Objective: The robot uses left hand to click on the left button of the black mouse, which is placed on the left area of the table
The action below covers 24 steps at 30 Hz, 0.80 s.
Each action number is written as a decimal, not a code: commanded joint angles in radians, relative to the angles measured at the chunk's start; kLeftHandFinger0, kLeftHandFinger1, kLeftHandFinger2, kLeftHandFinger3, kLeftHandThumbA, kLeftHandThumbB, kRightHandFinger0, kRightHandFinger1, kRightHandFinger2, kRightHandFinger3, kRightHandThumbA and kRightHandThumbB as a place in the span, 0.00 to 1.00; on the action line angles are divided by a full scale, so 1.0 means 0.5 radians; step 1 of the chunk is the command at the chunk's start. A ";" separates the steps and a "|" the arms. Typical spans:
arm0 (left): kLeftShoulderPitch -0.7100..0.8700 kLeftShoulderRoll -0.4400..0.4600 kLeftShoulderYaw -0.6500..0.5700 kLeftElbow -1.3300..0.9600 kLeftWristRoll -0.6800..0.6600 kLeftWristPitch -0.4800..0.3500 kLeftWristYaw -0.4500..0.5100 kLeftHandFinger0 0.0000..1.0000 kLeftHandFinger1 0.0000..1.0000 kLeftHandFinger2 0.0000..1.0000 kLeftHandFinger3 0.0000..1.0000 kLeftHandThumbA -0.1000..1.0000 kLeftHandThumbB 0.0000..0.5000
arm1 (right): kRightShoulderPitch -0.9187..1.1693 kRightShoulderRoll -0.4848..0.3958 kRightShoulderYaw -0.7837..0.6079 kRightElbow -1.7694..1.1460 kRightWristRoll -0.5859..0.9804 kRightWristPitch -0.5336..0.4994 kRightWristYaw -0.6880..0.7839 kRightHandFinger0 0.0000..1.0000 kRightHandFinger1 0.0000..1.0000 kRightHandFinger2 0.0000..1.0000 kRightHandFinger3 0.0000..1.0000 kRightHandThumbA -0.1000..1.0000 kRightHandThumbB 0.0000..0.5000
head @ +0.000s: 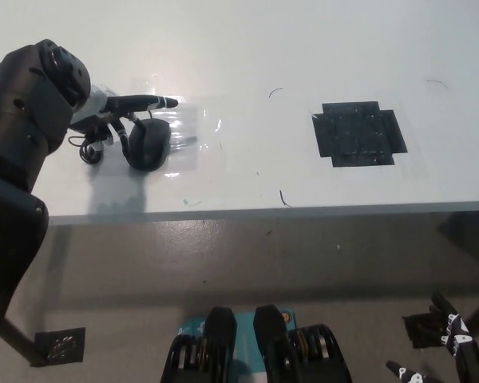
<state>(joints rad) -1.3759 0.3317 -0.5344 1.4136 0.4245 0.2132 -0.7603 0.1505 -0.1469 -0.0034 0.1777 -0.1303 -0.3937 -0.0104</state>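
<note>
The left hand (121,113), fingers spread and grasping nothing, curls over the black mouse (148,144).

Black mouse (148,144), white table (247,48), black tape patch (358,133), grey floor (247,263)

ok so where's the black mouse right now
In the head view the black mouse sits on the left part of the white table, near its front edge, just under the left hand, with its coiled cable to its left.
</note>
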 commanded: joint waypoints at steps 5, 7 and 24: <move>-0.033 0.008 -0.029 0.023 0.045 -0.055 -0.033 0.00 0.00 0.27 1.00 1.00 1.00 | -0.028 -0.016 0.000 -0.065 0.020 -0.072 0.011 0.73 0.94 1.00 1.00 1.00 0.22; -0.050 0.005 -0.044 0.021 0.056 -0.052 -0.052 0.00 0.00 0.34 1.00 1.00 1.00 | -0.028 -0.018 -0.002 -0.044 0.021 -0.091 0.008 0.73 0.94 1.00 1.00 1.00 0.22; -0.478 0.391 0.506 -0.318 -0.371 0.112 -0.401 0.00 0.00 0.39 1.00 1.00 0.97 | 0.027 -0.015 -0.003 0.008 0.047 -0.106 0.015 0.73 0.93 1.00 1.00 1.00 0.23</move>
<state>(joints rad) -1.4880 0.4090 -0.3848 1.3468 0.3677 0.2292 -0.8299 0.1539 -0.1449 -0.0025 0.1838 -0.1283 -0.3938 -0.0091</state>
